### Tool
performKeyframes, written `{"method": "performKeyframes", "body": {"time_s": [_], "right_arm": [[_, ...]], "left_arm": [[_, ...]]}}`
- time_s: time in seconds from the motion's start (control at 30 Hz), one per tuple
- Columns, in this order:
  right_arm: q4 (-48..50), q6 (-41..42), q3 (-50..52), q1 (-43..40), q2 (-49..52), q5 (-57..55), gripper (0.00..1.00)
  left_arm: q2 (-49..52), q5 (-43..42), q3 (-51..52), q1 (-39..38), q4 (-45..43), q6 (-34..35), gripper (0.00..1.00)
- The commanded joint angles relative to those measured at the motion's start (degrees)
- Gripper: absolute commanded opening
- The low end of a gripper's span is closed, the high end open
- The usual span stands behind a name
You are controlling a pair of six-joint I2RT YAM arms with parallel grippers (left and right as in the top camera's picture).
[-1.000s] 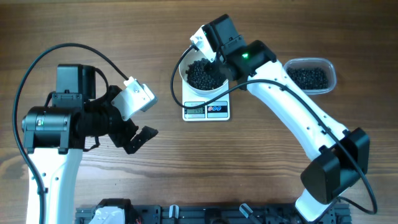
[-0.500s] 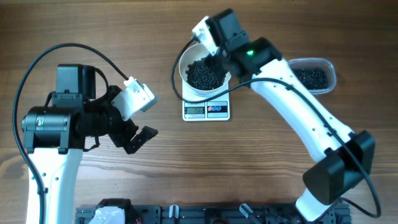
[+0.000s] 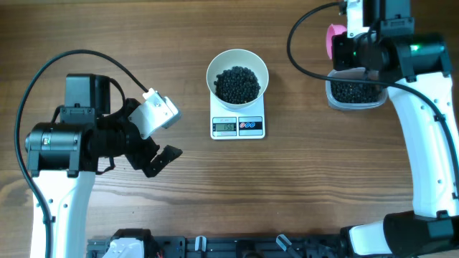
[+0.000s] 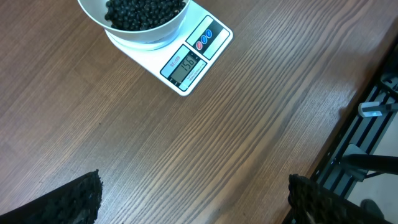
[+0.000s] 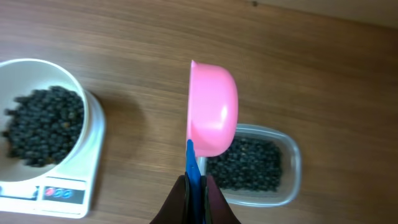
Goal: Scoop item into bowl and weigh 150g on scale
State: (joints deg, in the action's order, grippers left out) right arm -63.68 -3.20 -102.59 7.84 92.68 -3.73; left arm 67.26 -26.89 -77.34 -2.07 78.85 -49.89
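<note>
Clamping pink scoop (image 5: 213, 112) near rim of tub (image 5: 296, 168), right claw (image 5: 194, 182), left claw (image 4: 196, 199) spread wide, tabletop (image 4: 217, 137) between it and scale (image 4: 186, 62).

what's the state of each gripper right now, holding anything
left gripper: open, holding nothing
right gripper: shut on the blue handle of the pink scoop

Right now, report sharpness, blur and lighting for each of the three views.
Overhead: even soft light, faint shadows, all sharp. Left wrist: scale display crisp, fingertips dark and soft at the bottom corners. Right wrist: scoop fairly clear, bowl and beads blurred.
</note>
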Motion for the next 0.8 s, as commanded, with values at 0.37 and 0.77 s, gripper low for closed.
{"method": "performKeyframes", "body": {"time_s": [0.37, 0.77], "right_arm": [[7.61, -4.44, -0.79, 15.10, 11.69, 13.20, 0.04], [10.95, -14.84, -0.79, 20.20, 17.84, 1.81, 0.04]], "left_arm": [[-0.52, -0.50, -0.90, 0.48, -0.13, -0.90, 1.00], [-0.52, -0.50, -0.90, 0.48, -0.13, -0.90, 1.00]]}}
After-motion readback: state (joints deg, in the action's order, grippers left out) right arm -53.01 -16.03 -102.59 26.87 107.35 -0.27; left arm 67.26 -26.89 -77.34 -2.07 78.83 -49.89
